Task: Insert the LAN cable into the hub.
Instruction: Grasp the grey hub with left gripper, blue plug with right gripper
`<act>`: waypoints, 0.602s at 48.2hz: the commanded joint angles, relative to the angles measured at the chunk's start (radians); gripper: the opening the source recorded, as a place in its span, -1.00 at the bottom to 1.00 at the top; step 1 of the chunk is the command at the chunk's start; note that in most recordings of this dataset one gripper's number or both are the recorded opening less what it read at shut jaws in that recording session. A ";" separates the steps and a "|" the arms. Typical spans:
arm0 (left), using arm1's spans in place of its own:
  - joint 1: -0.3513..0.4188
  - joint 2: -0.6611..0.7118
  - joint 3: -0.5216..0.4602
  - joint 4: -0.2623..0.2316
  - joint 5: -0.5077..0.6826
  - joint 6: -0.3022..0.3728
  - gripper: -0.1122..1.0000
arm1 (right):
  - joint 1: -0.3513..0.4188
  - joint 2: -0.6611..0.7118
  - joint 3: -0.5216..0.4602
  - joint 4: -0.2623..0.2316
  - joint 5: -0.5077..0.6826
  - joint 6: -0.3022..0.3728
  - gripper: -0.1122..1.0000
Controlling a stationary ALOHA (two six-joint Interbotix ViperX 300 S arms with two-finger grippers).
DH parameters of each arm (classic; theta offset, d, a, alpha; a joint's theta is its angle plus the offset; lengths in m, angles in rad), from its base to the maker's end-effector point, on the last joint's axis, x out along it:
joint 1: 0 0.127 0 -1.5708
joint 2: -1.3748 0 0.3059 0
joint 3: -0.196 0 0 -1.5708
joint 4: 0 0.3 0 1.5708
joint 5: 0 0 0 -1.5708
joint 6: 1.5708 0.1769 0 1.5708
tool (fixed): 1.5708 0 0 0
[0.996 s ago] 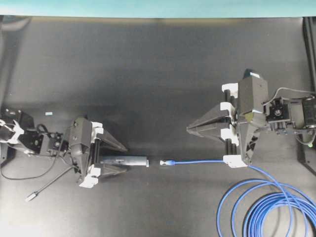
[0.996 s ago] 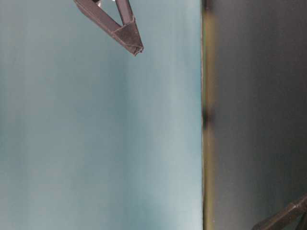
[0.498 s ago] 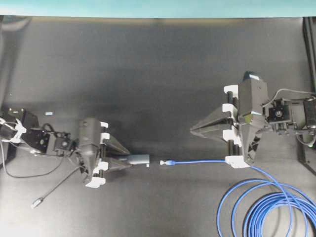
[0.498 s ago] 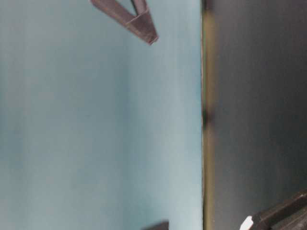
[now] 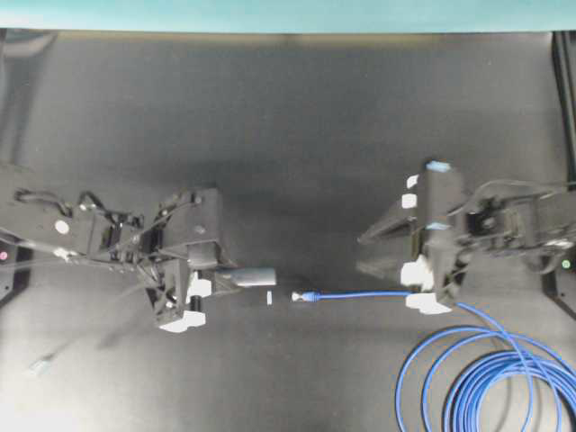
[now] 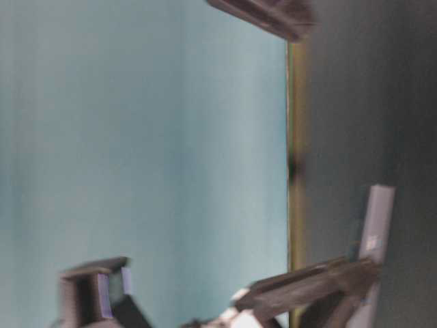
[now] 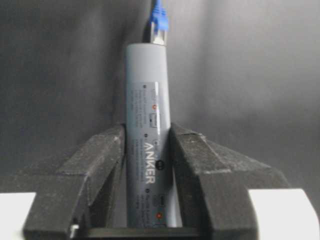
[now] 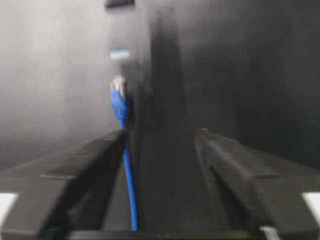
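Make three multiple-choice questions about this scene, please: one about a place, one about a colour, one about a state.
1. Where is the coiled part of the LAN cable in the overhead view?
A. bottom right
B. top left
C. centre

2. What colour is the hub?
A. red
B. grey
C. yellow

3. What is the left gripper doing?
A. open above bare table
B. shut on the plug
C. shut on the hub

Answers:
1. A, the loops lie in the bottom right corner.
2. B, the left wrist view shows a grey bar.
3. C, both fingers press the hub's sides.
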 commanded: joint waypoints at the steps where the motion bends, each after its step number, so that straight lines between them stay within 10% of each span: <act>1: -0.006 -0.031 -0.032 0.005 0.055 0.005 -0.29 | 0.021 0.058 -0.025 -0.003 -0.044 -0.005 0.37; 29: -0.032 -0.028 -0.038 0.005 0.064 -0.006 -0.29 | 0.071 0.374 -0.138 -0.005 -0.216 -0.008 0.54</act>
